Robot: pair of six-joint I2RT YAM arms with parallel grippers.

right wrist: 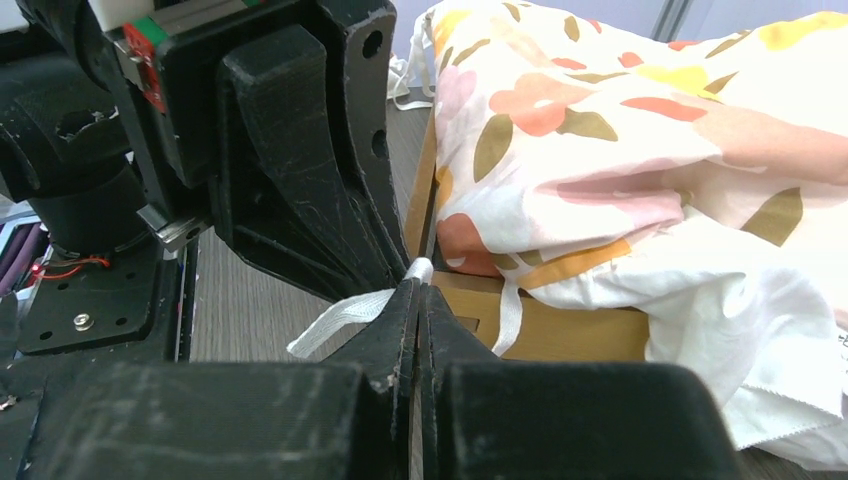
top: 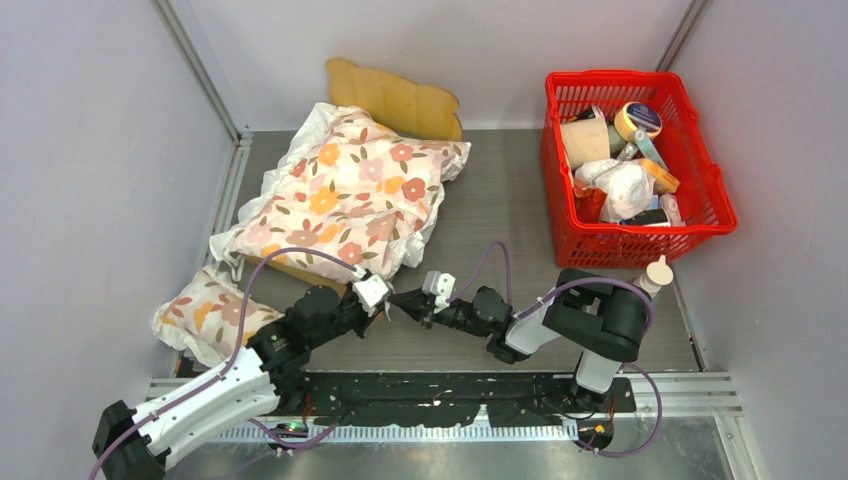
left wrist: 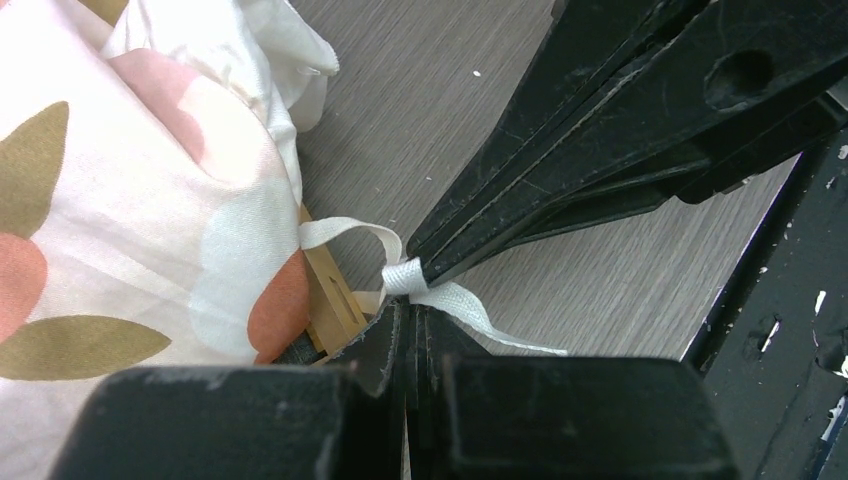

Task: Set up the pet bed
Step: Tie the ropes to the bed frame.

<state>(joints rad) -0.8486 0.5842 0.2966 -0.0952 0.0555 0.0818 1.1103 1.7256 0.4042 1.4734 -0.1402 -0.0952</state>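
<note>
Left fingers [left wrist: 385,345]: pressed together, pinching a flat white woven tie [left wrist: 405,277].

Right fingers [right wrist: 450,335]: likewise pressed together on the same tie. Their tips meet the left pair nose to nose, and a loose tail of the tape trails out sideways in the air.

The tie runs from the near corner of the pet bed [right wrist: 560,325]. There the side rail shows as smooth, pale wood, flat-faced and square-edged. Whether the tape is knotted to the rail cannot be told.

In the top view the bed sits at 11 o'clock from the meeting fingers. Its scalloped headboard stands up at the far end, near the back wall. Nearly all of the frame is covered by a floral cushion [top: 350,190]. This is soft, rumpled white cloth with a frilled edge, printed with orange and pink flowers and olive leaves. It overhangs the rails on the near and right sides.

A smaller floral pillow [top: 205,310] of the same print lies at 9 o'clock, just beside the left arm and against the left wall.

The surface [top: 500,200] is grey with a fine wood-grain texture.

At 2 o'clock, well apart from the bed, stands a red plastic basket [top: 700,215] with lattice walls. It is filled with mixed small goods, including tape rolls and crumpled white wrapping.
</note>
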